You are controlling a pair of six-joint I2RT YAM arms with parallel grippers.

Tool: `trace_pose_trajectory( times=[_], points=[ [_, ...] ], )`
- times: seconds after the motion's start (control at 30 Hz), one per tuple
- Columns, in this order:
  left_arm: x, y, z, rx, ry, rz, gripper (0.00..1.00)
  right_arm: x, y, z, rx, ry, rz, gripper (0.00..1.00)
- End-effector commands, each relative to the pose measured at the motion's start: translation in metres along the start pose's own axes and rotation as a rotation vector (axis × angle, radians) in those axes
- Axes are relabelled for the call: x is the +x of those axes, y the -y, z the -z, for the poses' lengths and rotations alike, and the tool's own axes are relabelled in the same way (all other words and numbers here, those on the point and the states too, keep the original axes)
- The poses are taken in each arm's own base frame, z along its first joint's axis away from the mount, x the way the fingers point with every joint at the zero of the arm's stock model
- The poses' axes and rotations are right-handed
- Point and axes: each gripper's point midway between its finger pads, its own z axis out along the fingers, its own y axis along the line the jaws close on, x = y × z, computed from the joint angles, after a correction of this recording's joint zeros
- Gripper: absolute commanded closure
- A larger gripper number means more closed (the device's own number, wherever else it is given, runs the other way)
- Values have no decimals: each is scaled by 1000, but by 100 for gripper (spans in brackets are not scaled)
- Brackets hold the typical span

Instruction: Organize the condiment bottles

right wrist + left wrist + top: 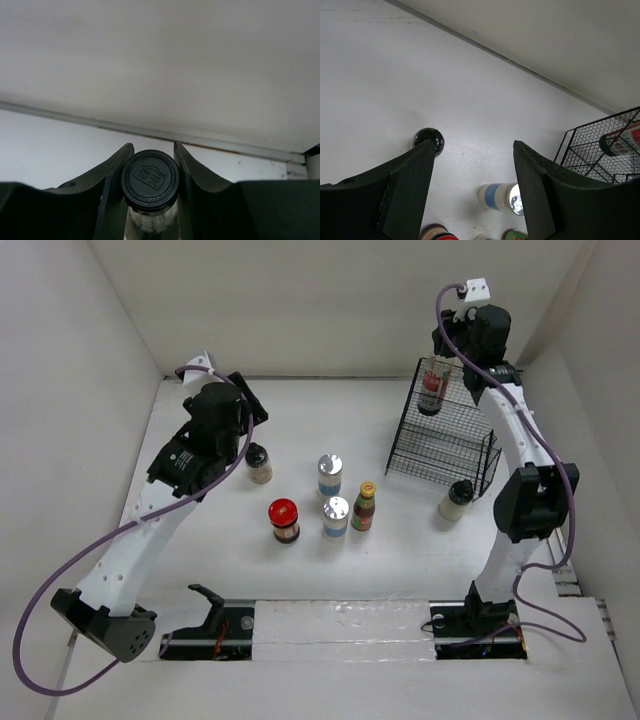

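Note:
My right gripper (443,352) (152,149) is shut on the black cap (150,179) of the tall clear bottle (431,387), which hangs upright over the black wire rack (440,445). My left gripper (250,408) (472,145) is open and holds nothing, raised above a pale dark-capped bottle (259,464) (428,140). On the table stand two silver-lidded blue-labelled bottles (330,476) (336,516), a red-lidded dark jar (284,521) and a small red sauce bottle (364,506). Another pale dark-capped bottle (456,500) stands at the rack's front right corner.
White walls enclose the table at the left, back and right. The rack (600,150) stands near the back right corner. Both arm bases sit on the rail at the near edge (340,620).

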Motion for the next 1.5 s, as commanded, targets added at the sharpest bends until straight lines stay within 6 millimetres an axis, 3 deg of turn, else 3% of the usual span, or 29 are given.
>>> trace_pose_trajectory(
  times=[0.0,0.07,0.27,0.37,0.4,0.43,0.53,0.73,0.77,0.83,0.87,0.9,0.93,0.97,1.0,1.07,1.1,1.13,1.17,1.2,1.23,1.27,1.33,1.37,1.47],
  points=[
    [-8,8,2,46,38,42,41,-75,-6,27,10,239,14,100],
    [-10,9,5,58,39,47,41,-51,-8,24,5,193,-19,100],
    [-4,10,0,56,21,37,41,-11,-17,23,-8,118,-59,100],
    [0,10,-1,58,9,41,41,5,-17,27,2,85,-84,83],
    [-1,12,-1,63,15,46,41,4,-15,31,11,86,-84,77],
    [-1,12,-1,63,15,46,41,7,-21,34,2,80,-84,61],
    [3,12,-2,67,2,41,41,2,-21,40,2,89,-84,38],
    [3,15,-2,79,3,46,41,-14,-24,46,-20,72,-84,20],
    [0,14,0,84,9,50,41,-30,-24,51,-20,95,-82,17],
    [-2,16,0,89,16,55,41,-43,-24,60,-20,106,-81,15],
    [-2,16,0,89,16,55,41,-43,-24,65,-20,95,-82,15],
    [-4,16,3,94,22,59,41,-59,-30,77,-30,122,-80,15],
    [-4,16,3,94,22,60,41,-66,-34,85,-31,129,-89,19],
    [-4,16,3,94,22,60,44,-61,-50,92,-63,103,-90,27],
    [0,14,2,88,15,54,47,-60,-62,107,-86,96,-89,54],
    [2,15,4,103,4,54,51,-42,-88,125,-141,42,-88,85],
    [8,12,2,96,-6,47,57,-32,-117,136,-210,13,-83,94],
    [8,12,2,96,-6,47,61,-10,-132,153,-254,-33,-79,98],
    [12,12,1,100,-19,42,64,5,-150,166,-325,-68,-76,96],
    [12,12,1,100,-19,42,67,23,-175,184,-400,-119,-68,88],
    [14,14,1,109,-26,42,71,45,-185,208,-445,-157,-63,64],
    [14,13,1,109,-25,31,71,56,-196,224,-496,-177,-59,47],
    [21,11,-4,97,-41,20,71,77,-224,262,-628,-226,-33,23],
    [22,13,-3,104,-47,19,71,90,-226,280,-647,-242,-25,12],
    [35,12,-12,95,-74,15,64,126,-240,304,-706,-331,12,3]
  ],
)
